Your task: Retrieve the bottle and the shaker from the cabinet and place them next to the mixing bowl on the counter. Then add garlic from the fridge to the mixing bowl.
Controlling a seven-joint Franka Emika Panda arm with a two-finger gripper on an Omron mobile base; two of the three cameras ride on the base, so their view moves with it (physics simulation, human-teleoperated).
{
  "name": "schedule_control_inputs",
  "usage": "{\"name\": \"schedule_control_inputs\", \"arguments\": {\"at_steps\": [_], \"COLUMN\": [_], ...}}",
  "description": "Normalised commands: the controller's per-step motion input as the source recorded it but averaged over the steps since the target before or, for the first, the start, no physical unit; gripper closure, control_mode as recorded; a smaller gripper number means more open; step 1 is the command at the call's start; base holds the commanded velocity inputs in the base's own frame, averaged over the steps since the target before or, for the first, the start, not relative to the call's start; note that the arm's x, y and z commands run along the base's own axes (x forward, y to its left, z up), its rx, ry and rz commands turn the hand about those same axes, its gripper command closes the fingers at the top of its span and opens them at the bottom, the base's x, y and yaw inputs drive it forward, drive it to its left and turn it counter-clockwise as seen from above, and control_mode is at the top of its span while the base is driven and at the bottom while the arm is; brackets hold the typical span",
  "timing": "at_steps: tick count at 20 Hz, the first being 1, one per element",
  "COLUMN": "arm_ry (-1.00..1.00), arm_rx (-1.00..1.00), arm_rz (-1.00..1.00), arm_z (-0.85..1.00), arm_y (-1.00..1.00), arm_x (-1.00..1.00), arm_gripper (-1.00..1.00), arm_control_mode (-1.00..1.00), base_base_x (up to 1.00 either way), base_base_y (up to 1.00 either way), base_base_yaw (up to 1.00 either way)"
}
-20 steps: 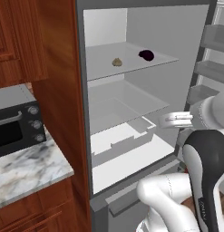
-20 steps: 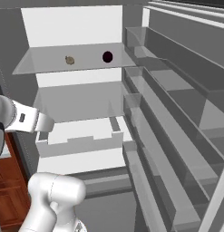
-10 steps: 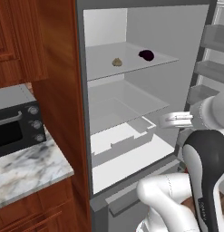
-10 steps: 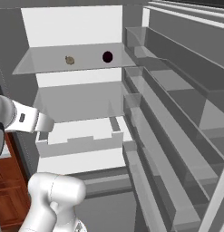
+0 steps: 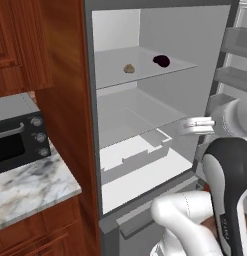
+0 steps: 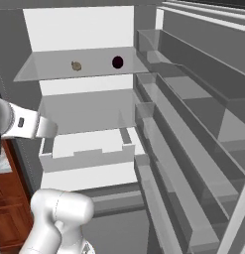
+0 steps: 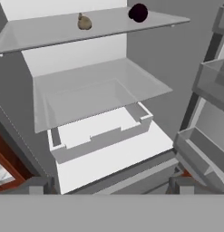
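The grey fridge (image 5: 165,30) stands open, its white inside facing me. On its top glass shelf lies the garlic (image 5: 129,68) (image 6: 76,65) (image 7: 85,22), a small beige lump, with a dark black lump (image 5: 161,61) (image 6: 117,62) (image 7: 138,12) to its right. My gripper (image 5: 185,127) (image 6: 48,128) (image 7: 109,186) hangs open in front of the fridge at about the height of the drawer (image 7: 99,133), well below and short of the garlic, with nothing between its fingertips. The bottle, the shaker and the mixing bowl are out of view.
A second glass shelf (image 7: 99,90) sits under the top one. Door bins (image 6: 193,129) (image 7: 208,81) line the open door on the right. Left of the fridge are a reddish-brown wooden panel (image 5: 62,90), the marble counter (image 5: 30,187) and a black toaster oven (image 5: 17,140).
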Motion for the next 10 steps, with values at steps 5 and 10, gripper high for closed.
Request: {"name": "schedule_control_inputs", "arguments": {"at_steps": [5,10], "arm_ry": [0.00,0.03], "arm_rx": [-0.10,-0.08], "arm_rz": [0.02,0.13], "arm_z": [0.59,0.61], "arm_y": [-0.01,-0.01], "arm_x": [0.00,0.06], "arm_gripper": [-1.00,-1.00], "arm_control_mode": [-1.00,-1.00], "base_base_x": [0.00,0.00], "base_base_y": [0.00,0.00], "base_base_yaw": [0.00,0.00]}}
